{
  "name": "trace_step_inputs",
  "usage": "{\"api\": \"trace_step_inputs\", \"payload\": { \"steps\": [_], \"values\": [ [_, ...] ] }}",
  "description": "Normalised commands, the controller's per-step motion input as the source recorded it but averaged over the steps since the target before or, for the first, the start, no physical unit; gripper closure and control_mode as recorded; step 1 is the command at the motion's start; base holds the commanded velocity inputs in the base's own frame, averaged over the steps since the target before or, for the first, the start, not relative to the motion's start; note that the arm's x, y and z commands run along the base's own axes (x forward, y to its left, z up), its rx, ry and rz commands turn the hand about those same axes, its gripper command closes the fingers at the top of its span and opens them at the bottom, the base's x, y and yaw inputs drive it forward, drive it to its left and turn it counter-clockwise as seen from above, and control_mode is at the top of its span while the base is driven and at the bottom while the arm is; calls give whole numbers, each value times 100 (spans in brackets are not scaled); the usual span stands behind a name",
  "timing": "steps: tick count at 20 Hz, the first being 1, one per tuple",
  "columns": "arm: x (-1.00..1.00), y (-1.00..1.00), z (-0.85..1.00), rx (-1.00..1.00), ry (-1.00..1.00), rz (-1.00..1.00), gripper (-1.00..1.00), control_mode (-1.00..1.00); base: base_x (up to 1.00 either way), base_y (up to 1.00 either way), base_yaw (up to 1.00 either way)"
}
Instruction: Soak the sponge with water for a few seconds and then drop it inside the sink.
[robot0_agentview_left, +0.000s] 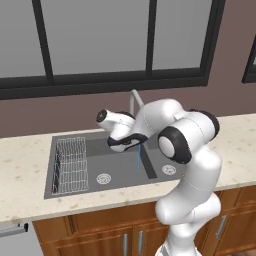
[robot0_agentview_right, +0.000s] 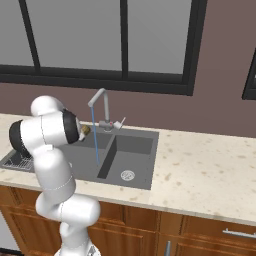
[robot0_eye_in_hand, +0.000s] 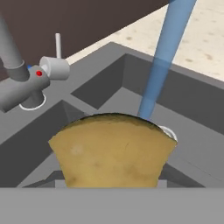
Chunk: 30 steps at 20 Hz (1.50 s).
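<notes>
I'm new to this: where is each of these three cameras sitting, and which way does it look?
Left base view: behind the arm, to its left, facing the sink and window; the white arm fills the right side.
Right base view: behind, to its right, facing the faucet; the arm stands at left.
Hand view: on the hand, looking past the held sponge into the basin.
All share the water stream.

The sponge (robot0_eye_in_hand: 111, 151) is coloured a mottled yellow-brown. The water (robot0_eye_in_hand: 159, 57) is shown as a pale, translucent blue stream. The sink (robot0_agentview_left: 95, 167) is rendered in dark grey, with silver drains and a silver wire rack (robot0_agentview_left: 70, 165). The faucet (robot0_agentview_right: 102, 107) is silver-grey, marked with a red dot. The worktop (robot0_agentview_right: 200, 170) is speckled beige, above brown wooden cabinets (robot0_agentview_right: 200, 235).
</notes>
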Motion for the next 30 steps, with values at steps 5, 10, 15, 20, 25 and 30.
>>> {"api": "trace_step_inputs", "payload": {
  "steps": [5, 10, 15, 20, 25, 30],
  "values": [
    [8, -9, 0, -4, 0, -1, 100, -100, 0, 0, 0],
    [10, -16, -6, -3, 0, -3, 100, -100, 0, 0, 0],
    [5, -20, -11, -1, 0, -4, 100, -100, 0, 0, 0],
    [5, -16, -21, 0, 0, -4, 100, -100, 0, 0, 0],
    [3, -6, -12, 0, 0, -4, 100, -100, 0, 0, 0],
    [0, 0, 0, 0, 0, -1, 100, -100, 0, 0, 0]
  ]
}}
